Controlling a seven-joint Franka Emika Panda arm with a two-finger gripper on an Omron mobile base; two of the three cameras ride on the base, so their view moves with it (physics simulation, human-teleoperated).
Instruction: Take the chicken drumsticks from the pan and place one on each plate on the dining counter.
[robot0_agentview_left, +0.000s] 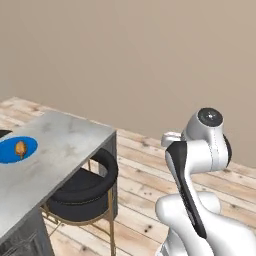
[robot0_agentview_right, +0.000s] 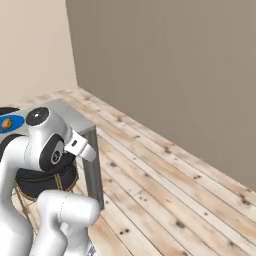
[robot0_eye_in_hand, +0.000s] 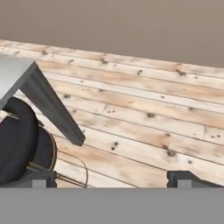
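Dining counter (robot0_agentview_left: 60, 145) bears a drumstick (robot0_agentview_left: 21, 148) on blue plate (robot0_agentview_left: 7, 152); tool (robot0_eye_in_hand: 112, 178) spread wide, empty.

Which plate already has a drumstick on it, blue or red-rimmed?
The solid blue plate, at the left edge of the dining counter: a golden-brown drumstick lies on it. No red-rimmed plate is in frame to compare.

Beside the matt, grey marbled stone counter (robot0_agentview_left: 65, 145), the stool (robot0_agentview_left: 85, 192) shows smooth black padding on a thin brass-coloured metal frame, standing on a pale, knotty wooden plank floor (robot0_eye_in_hand: 144, 118).
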